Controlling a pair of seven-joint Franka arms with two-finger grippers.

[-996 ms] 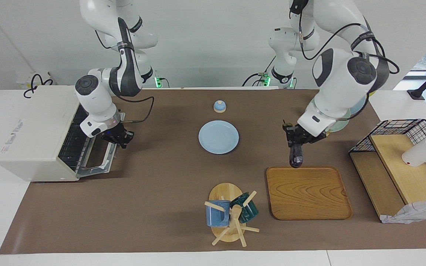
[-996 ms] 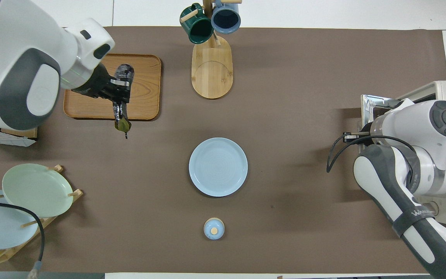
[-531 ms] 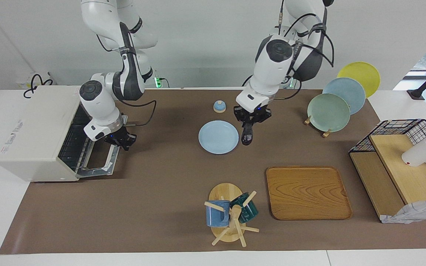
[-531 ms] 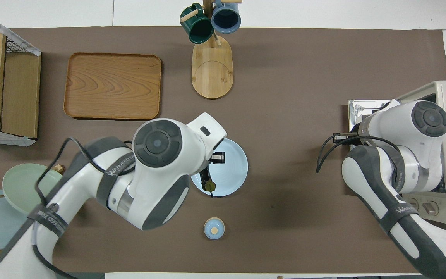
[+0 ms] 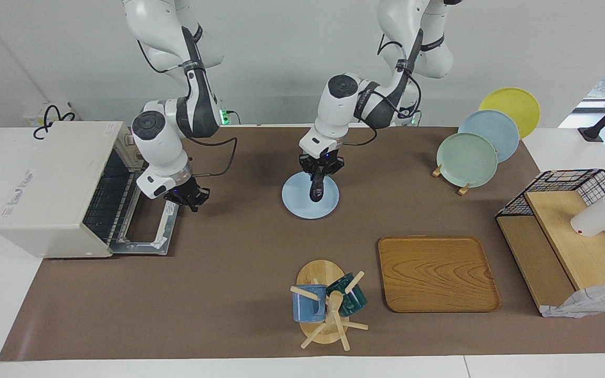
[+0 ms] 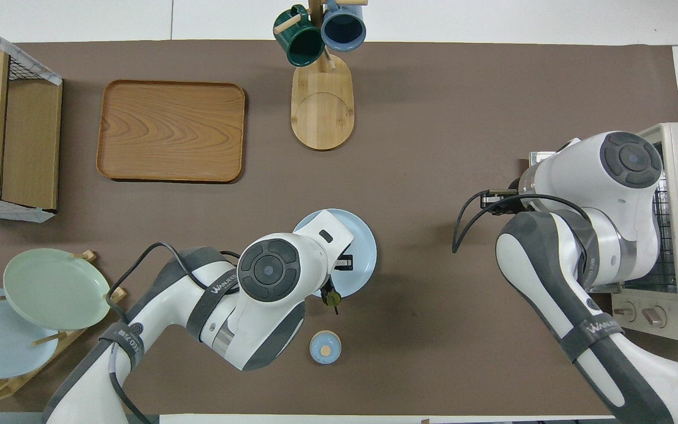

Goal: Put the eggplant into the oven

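Plainly, we carry the eggplant [image 5: 315, 190] in the left gripper [image 5: 321, 167], fingers closed around its middle, so it hangs over the light blue plate [image 5: 296, 206] at the middle of the table [image 5: 229, 273]. Gripped only around the middle, it could swing or slip out on the way to the oven [image 5: 50, 189], which stands at the right arm's end of the table with its door [image 5: 150, 231] dropped open. Our right gripper [image 5: 187, 198] hovers over that door; we cannot tell how its fingers stand, and it could block the mouth or collide with our left arm coming in.

We count one eggplant, one oven, one wooden tray [image 5: 437, 273], two mugs [image 5: 309, 303] on their tree, and four plates, three [image 5: 466, 152] of them racked.
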